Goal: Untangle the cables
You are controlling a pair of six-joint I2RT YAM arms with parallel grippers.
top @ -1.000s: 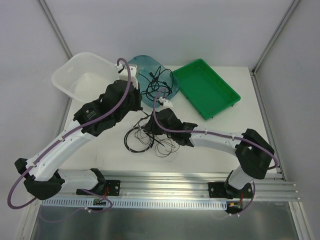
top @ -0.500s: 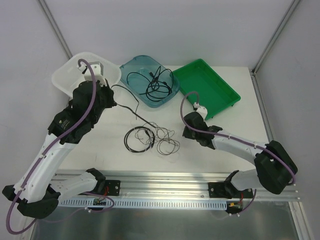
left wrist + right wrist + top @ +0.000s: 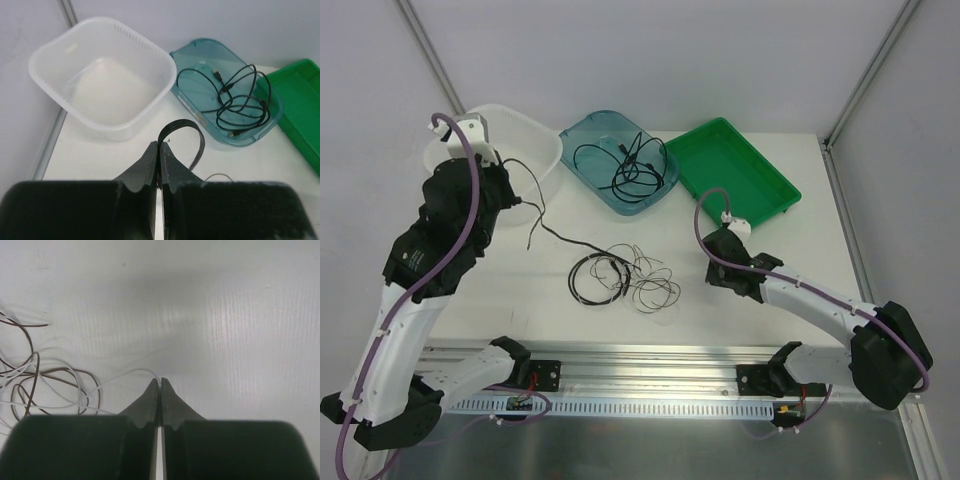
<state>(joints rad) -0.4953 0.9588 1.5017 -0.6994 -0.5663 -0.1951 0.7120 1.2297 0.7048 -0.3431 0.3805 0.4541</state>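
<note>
We are clamping the left gripper (image 3: 159, 145) on a limp, light black cable (image 3: 181, 122) near its end — the right gripper (image 3: 160, 381) pinching a thin white cord (image 3: 135, 370).

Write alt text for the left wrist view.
The left gripper, jaws shut, pinches a black cable that arcs up from its fingertips. Behind it sit a white basket, a teal tray holding a coiled black cable, and part of a green tray.

- Three containers line the far side of the table (image 3: 520, 290): a tub (image 3: 525, 135) at left, a middle tray (image 3: 595, 130), and a right tray (image 3: 740, 170).
- A coiled cable (image 3: 630, 165) lies in the middle tray.
- A cable tangle (image 3: 625, 278) lies on the table, before the middle tray.
- A cable strand (image 3: 565, 238) runs from the tangle left toward the tub.
</note>
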